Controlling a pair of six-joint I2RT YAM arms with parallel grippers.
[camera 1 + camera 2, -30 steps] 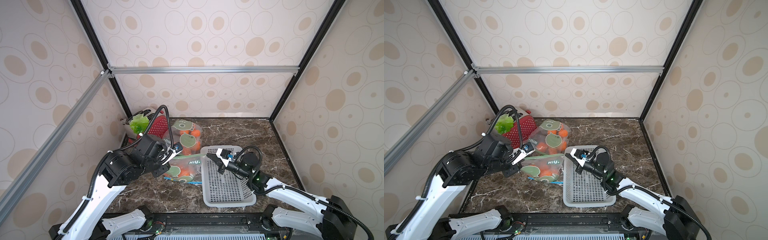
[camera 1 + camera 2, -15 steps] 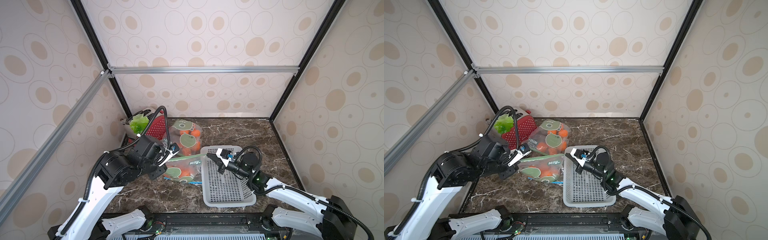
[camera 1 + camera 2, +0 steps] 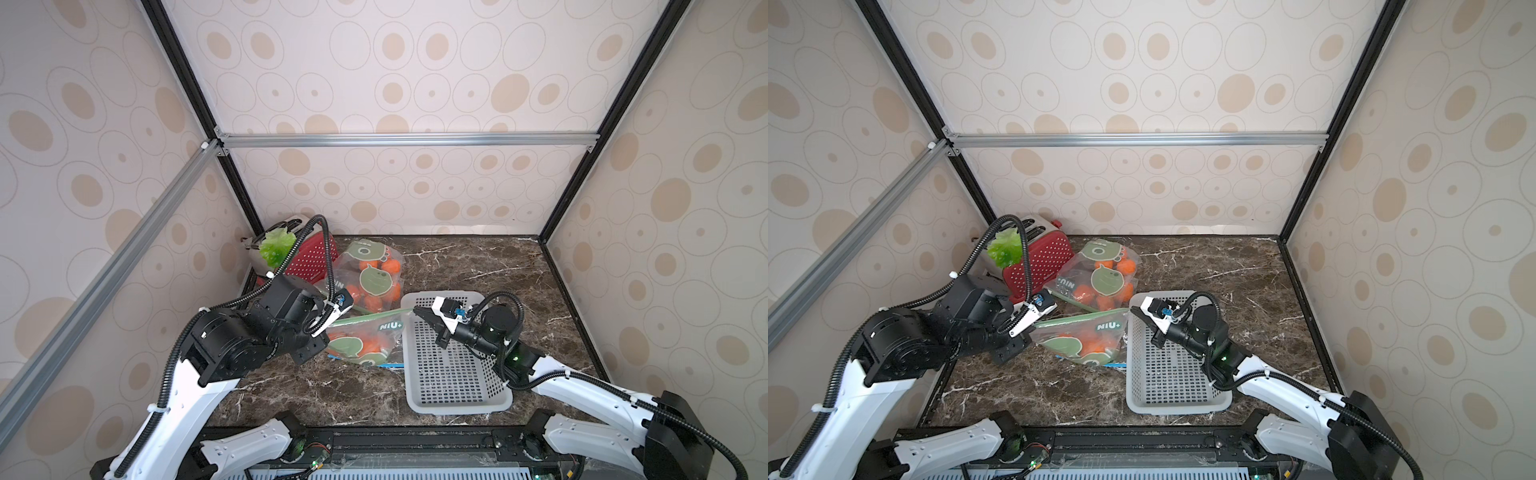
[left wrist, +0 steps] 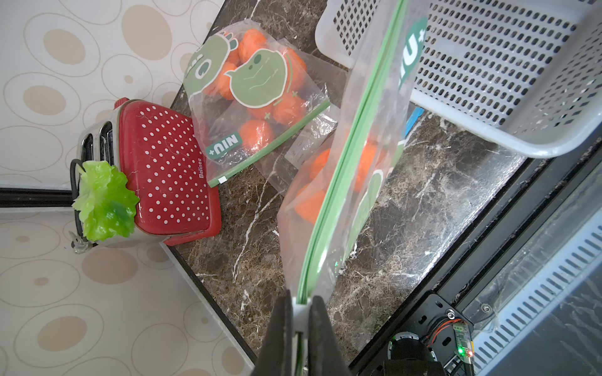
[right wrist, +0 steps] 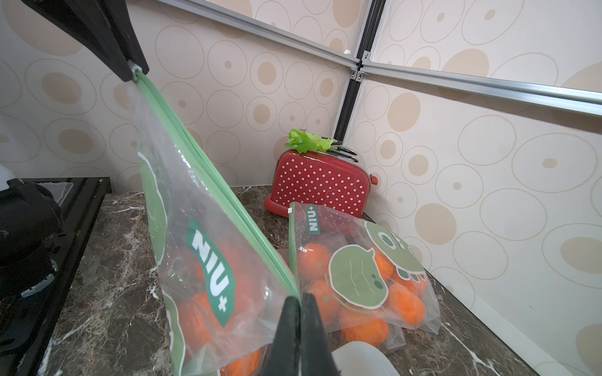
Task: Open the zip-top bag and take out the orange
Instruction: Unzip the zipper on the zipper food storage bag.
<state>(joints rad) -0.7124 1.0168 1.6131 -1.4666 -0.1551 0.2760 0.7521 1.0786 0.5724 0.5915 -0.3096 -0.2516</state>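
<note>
A clear zip-top bag (image 3: 365, 336) (image 3: 1088, 332) printed with green cartoon faces hangs between my two grippers, its green zip strip stretched taut. Several oranges (image 3: 371, 344) (image 5: 195, 312) lie in its bottom. My left gripper (image 3: 328, 323) (image 3: 1030, 325) (image 4: 301, 304) is shut on the white slider (image 4: 301, 309) at the zip's left end. My right gripper (image 3: 415, 309) (image 3: 1133, 309) (image 5: 299, 298) is shut on the bag's top right corner, above the basket's far left corner. The two zip tracks run close together along their length.
A second bag of oranges (image 3: 370, 274) (image 5: 358, 276) lies flat behind the held one. A red dotted toaster (image 3: 311, 257) with a lettuce leaf (image 3: 274, 249) stands in the back left corner. A grey perforated basket (image 3: 453, 399) sits at the right. A blue strip (image 3: 392, 365) lies under the bag.
My left gripper has drawn to the left and toward the front with the slider, sliding it along the zip. The right gripper has held still on its corner.
</note>
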